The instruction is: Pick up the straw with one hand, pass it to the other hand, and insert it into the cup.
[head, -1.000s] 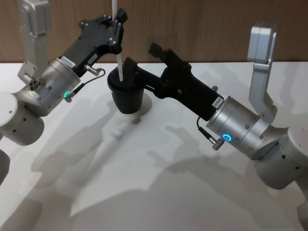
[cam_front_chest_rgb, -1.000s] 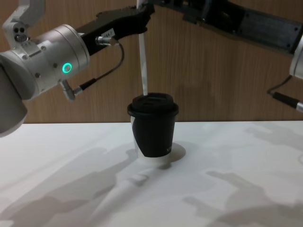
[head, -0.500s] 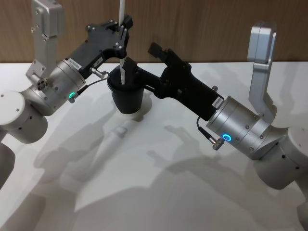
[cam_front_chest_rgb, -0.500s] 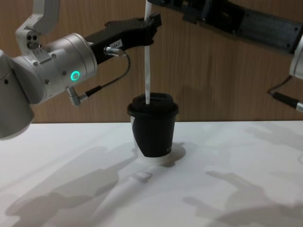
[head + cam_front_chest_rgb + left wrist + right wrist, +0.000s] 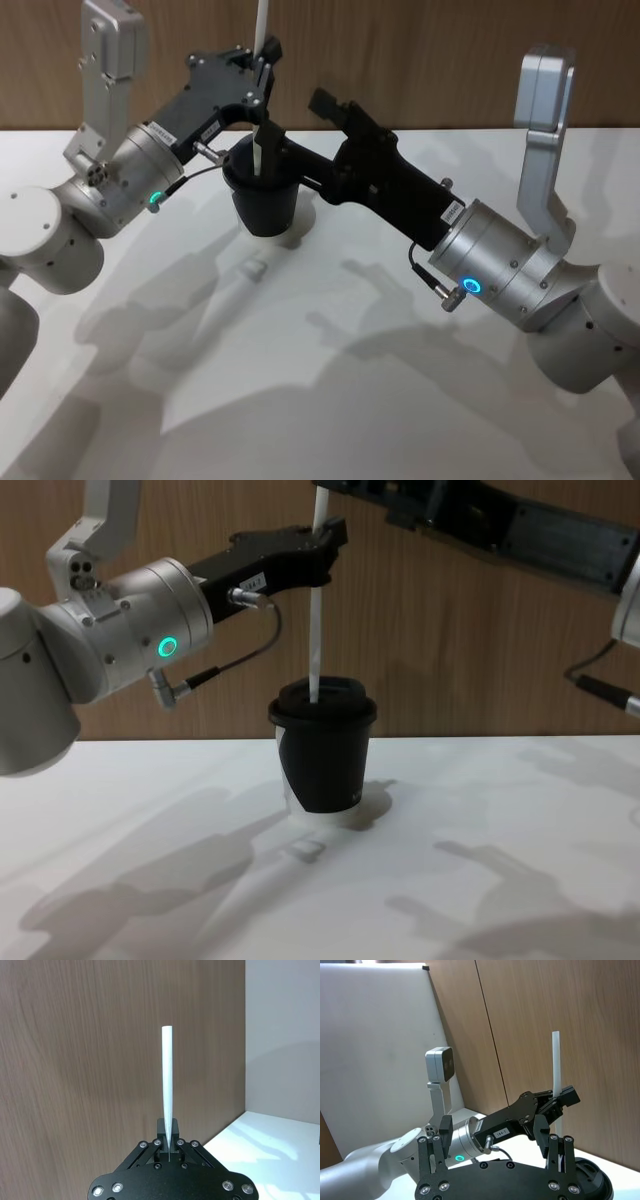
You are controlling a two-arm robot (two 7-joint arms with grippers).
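Wood-grain panelling backs a white counter (image 5: pixel 520 810) on which the cup (image 5: pixel 322 755), black with a domed lid and a white curved patch low on its side, stands upright towards the far edge. The left gripper (image 5: pixel 325 542), carrying a small white label sticker and mounted on a silver wrist with a green ring light, reaches in from the left above the cup with its jaws closed on the straw (image 5: pixel 316 610). The straw stands close to upright, its lower end meeting the lid's top at the opening, while its upper part rises well above the jaws; in the left wrist view it runs straight up from the pinched fingertips (image 5: pixel 167 1136) against the wooden wall. The right gripper (image 5: pixel 290 150) stretches in from the right on a long black body, its tip well above the cup, touching neither cup nor straw as far as can be seen. In the right wrist view its jaws stand apart, holding nothing.
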